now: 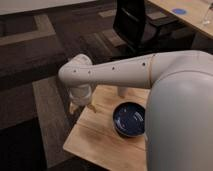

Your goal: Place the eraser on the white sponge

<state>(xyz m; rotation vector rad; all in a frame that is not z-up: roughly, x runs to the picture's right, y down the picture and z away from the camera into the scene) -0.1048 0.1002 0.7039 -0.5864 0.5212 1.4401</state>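
The eraser is hiding from me; I am looking all over the desk (100,142) and I cannot tell where it is lying. The white sponge is hiding from me too. A little pale bit (75,108) is peeking out just under the gripper (81,106), but I cannot tell what it is.

The gripper is hanging down at the far left end of the big white arm (115,70), right over the left edge of the wooden desk. It is pointing down at the wood and sitting well above it. It is spread partly open, but I cannot tell whether it is pinching something.

The arm is reaching across from the right side to the left, passing above the back part of the desk. Its thick end is filling up the right side and covering that end of the desk.

A dark blue bowl (129,120) is sitting on the desk to the right of the gripper, apart from it. Behind the bowl, a small white upright thing (122,92) (it is looking like a cup) is standing under the arm.

Farther back, a black chair (134,22) is standing on the dark carpet (30,60).
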